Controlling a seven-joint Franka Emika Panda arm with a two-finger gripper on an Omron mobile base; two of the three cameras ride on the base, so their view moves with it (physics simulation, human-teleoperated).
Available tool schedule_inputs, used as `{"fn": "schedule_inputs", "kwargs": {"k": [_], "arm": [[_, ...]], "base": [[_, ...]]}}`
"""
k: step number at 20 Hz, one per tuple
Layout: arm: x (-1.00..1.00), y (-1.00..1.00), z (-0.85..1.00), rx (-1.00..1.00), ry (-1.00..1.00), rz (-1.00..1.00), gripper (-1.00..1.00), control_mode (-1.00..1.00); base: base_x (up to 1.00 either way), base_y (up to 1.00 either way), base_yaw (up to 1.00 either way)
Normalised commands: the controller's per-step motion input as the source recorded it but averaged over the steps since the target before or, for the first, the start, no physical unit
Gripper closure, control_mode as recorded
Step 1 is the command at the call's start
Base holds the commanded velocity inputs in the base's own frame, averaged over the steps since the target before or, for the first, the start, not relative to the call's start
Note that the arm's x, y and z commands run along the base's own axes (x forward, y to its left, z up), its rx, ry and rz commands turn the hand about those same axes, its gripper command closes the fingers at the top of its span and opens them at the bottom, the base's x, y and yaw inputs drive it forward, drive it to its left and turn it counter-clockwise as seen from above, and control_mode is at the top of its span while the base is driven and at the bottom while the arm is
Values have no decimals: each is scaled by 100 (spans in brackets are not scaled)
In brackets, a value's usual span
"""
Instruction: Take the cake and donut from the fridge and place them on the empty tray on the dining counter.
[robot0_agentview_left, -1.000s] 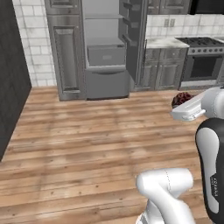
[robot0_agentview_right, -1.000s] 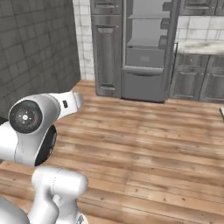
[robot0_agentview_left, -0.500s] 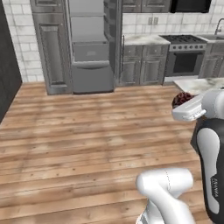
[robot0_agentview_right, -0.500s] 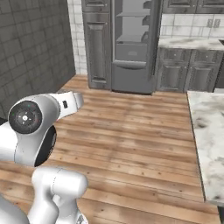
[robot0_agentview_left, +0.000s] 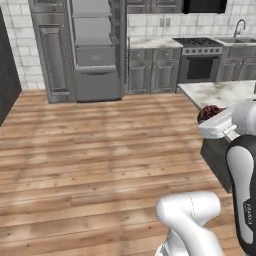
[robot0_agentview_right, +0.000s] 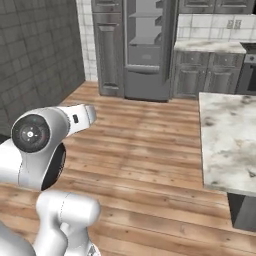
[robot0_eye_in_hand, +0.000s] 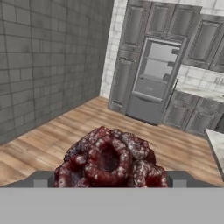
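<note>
Dark, red-berried cake (robot0_eye_in_hand: 109, 164) sits pinched between my gripper's (robot0_eye_in_hand: 110, 177) widely spread fingers. Beyond it stands the open grey fridge (robot0_eye_in_hand: 154, 78), across a wooden floor (robot0_eye_in_hand: 65, 135).

fridge (robot0_agentview_left: 95, 50) at back wall, doors open | stove (robot0_agentview_left: 199, 64) right of it | dining counter (robot0_agentview_right: 227, 137) nearer, on the right

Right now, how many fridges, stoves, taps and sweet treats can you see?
Tall grey fridge standing open: 1
Black-fronted stove with burners on top: 1
Curved silver tap: 1
Dark red-brown lumpy sweet treat: 1
Total: 4
</note>
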Motion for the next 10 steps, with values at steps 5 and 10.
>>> {"fn": "schedule_inputs", "kwargs": {"k": [5,10], "arm": [[0,0,0,0,0,0,100,100],[0,0,0,0,0,0,100,100]], "base": [[-23,-79,0],[-6,-96,0]]}}
